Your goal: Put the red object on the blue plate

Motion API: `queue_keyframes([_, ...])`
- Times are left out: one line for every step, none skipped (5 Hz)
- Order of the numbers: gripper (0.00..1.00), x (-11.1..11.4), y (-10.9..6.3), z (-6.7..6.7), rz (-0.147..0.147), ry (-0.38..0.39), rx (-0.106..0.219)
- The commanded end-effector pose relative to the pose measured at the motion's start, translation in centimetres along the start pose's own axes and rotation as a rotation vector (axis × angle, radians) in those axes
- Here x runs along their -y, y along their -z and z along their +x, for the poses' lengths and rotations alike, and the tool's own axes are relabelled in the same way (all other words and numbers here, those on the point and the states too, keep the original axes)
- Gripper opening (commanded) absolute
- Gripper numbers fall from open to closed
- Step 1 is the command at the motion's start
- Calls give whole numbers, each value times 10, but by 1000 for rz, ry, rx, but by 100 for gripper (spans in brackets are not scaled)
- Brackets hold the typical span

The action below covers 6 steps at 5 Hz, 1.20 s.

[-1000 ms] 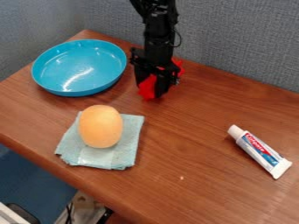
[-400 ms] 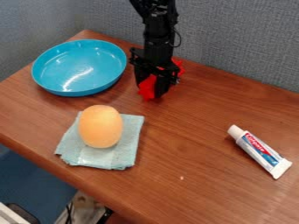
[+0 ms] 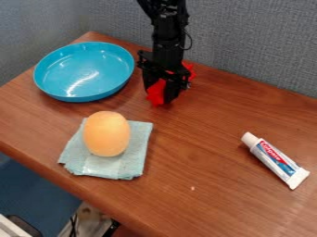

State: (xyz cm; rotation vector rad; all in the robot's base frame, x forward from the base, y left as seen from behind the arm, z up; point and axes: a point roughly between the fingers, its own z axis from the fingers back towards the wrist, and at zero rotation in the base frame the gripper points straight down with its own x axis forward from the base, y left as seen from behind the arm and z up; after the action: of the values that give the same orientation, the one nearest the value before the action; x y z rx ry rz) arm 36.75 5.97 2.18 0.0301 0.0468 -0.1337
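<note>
The black gripper (image 3: 164,86) is pinching the bright red object, just right of the glossy turquoise round plate (image 3: 84,71). The grasping step is seeming finished; next it is needing lifting, then carrying left over the plate.

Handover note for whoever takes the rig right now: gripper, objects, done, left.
Gripper: pointing down at the table, shut on the red object.
Red object: at table level to the right of the blue plate, in the jaws, not lifted clear as far as the view shows.
Blue plate: back left of the table, nothing in it.
Also there: an orange egg-shaped thing on a folded cloth, and a toothpaste tube at the right.
Done: grasp.
Left: lift, carry left over the plate, release.
</note>
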Motion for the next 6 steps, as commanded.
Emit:
queue_keyframes([0, -4, -5, -3, -1, -16, 12])
queue_keyframes([0, -4, -4, -3, -2, -14, 11])
queue_keyframes([0, -3, -4, -3, -3, -13, 9])
queue_keyframes([0, -5, -13, -4, -13, -5, 25])
queue_keyframes([0, -6, -22, -5, -22, 3, 40])
queue_keyframes([0, -7, -31, -6, -31, 10, 56])
